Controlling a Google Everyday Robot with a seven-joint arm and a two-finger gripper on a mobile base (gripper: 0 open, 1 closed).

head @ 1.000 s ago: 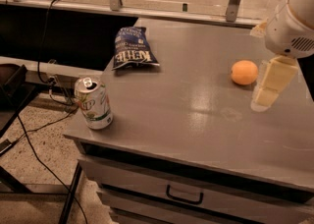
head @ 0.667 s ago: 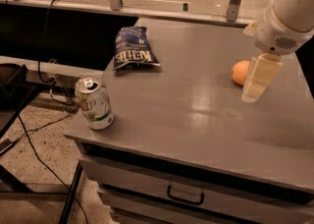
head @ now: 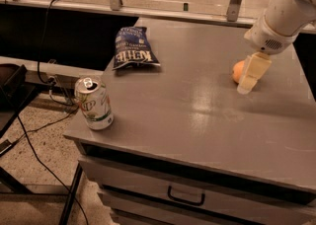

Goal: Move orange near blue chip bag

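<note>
Grey table (head: 197,115) edge lies right of the orange (head: 237,70), gripper (head: 246,85) overlapping it, closure unclear.

A silver-green aluminium soda can (head: 94,103) is standing upright near the front left corner of the flat grey table (head: 197,120). A grey drawer with a dark handle (head: 186,197) is sitting below the top. My jaws are hanging over the table's right side.

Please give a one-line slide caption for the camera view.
Gripper at the orange, across the table from the blue chip bag.
</note>
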